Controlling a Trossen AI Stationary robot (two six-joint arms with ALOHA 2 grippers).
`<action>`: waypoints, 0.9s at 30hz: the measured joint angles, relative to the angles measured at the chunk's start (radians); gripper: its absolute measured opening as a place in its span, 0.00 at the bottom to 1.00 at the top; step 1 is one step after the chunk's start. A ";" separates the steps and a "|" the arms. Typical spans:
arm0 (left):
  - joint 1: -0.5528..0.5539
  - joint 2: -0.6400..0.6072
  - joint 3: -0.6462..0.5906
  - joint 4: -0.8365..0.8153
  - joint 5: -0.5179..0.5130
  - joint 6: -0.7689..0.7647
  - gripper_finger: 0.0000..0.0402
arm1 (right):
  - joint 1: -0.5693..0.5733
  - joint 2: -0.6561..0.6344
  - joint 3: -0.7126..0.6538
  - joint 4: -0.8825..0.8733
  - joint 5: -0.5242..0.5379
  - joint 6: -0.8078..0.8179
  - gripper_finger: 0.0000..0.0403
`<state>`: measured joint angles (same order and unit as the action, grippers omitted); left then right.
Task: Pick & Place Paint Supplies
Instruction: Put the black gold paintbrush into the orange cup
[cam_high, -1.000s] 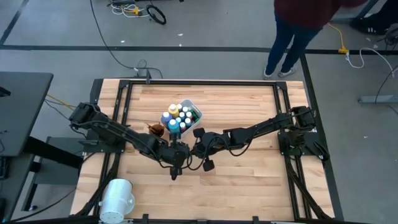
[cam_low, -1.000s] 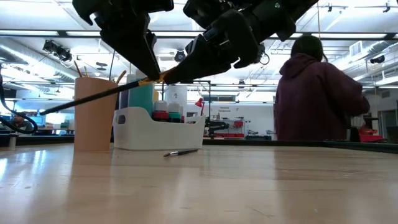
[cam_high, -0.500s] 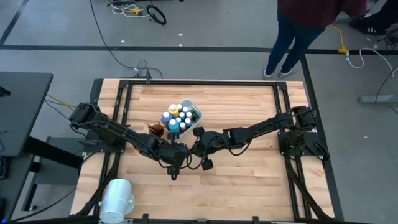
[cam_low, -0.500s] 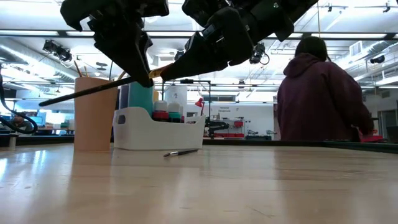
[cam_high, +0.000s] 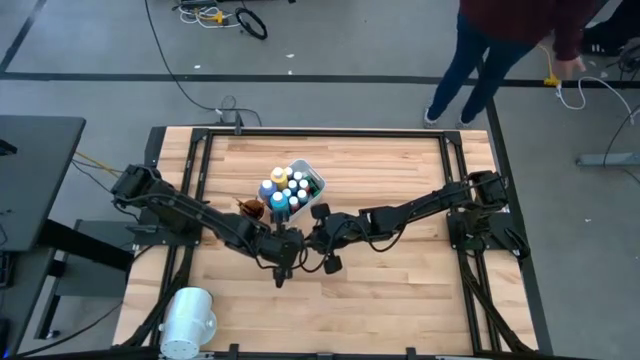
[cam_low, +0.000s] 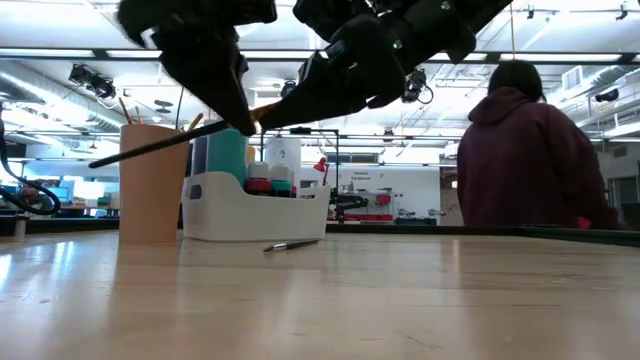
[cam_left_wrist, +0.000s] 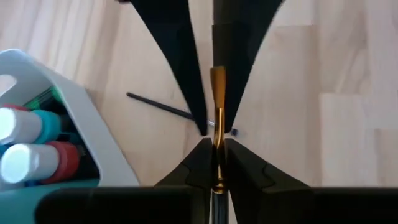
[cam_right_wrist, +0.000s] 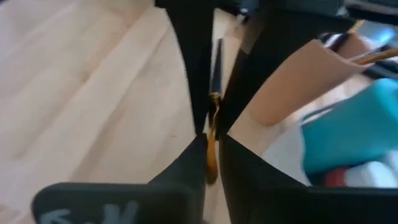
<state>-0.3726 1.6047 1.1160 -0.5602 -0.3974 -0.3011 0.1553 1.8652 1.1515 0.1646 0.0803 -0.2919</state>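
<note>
Above the table's middle, my left gripper (cam_high: 290, 243) and my right gripper (cam_high: 305, 240) meet tip to tip around one thin brush (cam_low: 150, 148). The brush has a dark handle and a gold ferrule (cam_left_wrist: 216, 93). My left gripper (cam_left_wrist: 216, 146) is shut on it. The fingers of my right gripper (cam_right_wrist: 211, 140) stand narrowly apart on either side of the ferrule. The handle slants down toward the table's left. White-capped paint bottles (cam_high: 285, 188) stand in the white tub (cam_low: 250, 215). A second brush (cam_low: 290, 244) lies flat on the table. My left gripper pinches the brush at its gold ferrule (cam_left_wrist: 217, 163) between its two fingers, slanting down from the table's left. The brush runs along the fingers and hangs clear of the table, its handle (cam_low: 120, 156) sloping down to the left. Whether my right gripper touches the ferrule, I cannot tell.
A tan cup (cam_low: 152, 180) with brushes in it stands left of the tub (cam_high: 315, 180). A large white cylinder (cam_high: 188, 318) lies at the near left corner. A person (cam_low: 530, 150) stands beyond the far right of the table. Bare wood lies near and right.
Both arms have kept their place. The brush's free handle end has risen a little, so the brush lies nearer to level than before. The person behind the table has moved to the right.
</note>
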 joint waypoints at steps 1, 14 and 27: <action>-0.001 0.000 0.000 -0.002 -0.008 -0.009 0.11 | 0.001 -0.001 0.000 0.001 0.017 -0.008 0.12; -0.092 -0.009 0.009 -0.027 -0.152 -0.065 0.08 | 0.077 -0.193 0.001 -0.303 0.254 0.029 0.26; -0.246 -0.246 0.070 -0.031 -0.730 -0.062 0.07 | 0.087 -0.246 0.000 -0.393 0.243 0.099 0.26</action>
<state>-0.6188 1.3583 1.1861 -0.5916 -1.1276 -0.3635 0.2420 1.6192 1.1519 -0.2287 0.3233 -0.1932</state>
